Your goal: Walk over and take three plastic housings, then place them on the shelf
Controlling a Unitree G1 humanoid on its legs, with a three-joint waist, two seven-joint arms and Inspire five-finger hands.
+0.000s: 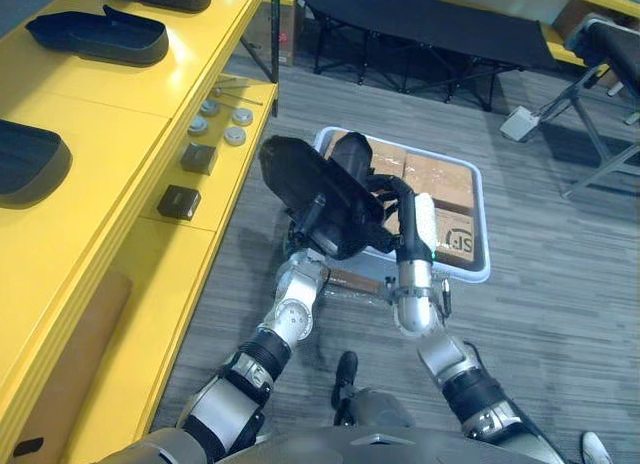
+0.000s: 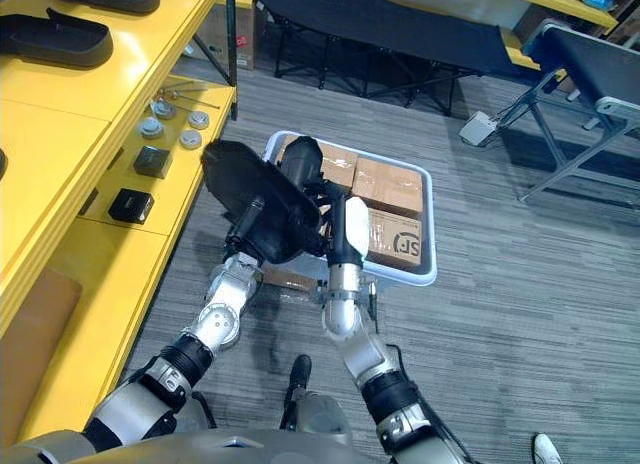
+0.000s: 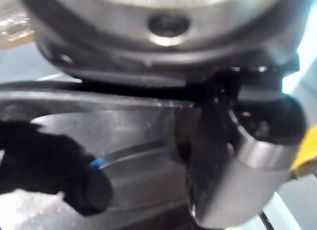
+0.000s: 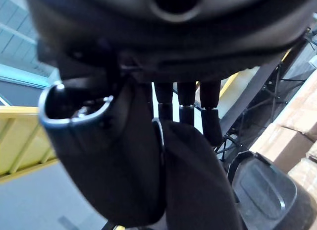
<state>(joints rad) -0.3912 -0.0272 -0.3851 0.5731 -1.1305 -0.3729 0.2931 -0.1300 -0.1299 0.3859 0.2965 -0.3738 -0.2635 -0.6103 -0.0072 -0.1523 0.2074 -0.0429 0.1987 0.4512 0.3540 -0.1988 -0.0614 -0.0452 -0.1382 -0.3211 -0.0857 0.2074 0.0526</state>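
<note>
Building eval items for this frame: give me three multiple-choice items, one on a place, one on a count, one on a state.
1. The tray of cardboard boxes sits: A on the floor; B on a cot; C on a chair.
2. Small black blocks on the lower shelf: A none; B two; C five.
3. The housing is: A lying in the tray; B dropped on the floor; C held up by the left hand and right hand.

Key: A, the floor shows around its rim; B, two lie there; C, both hands grip it above the tray.
</note>
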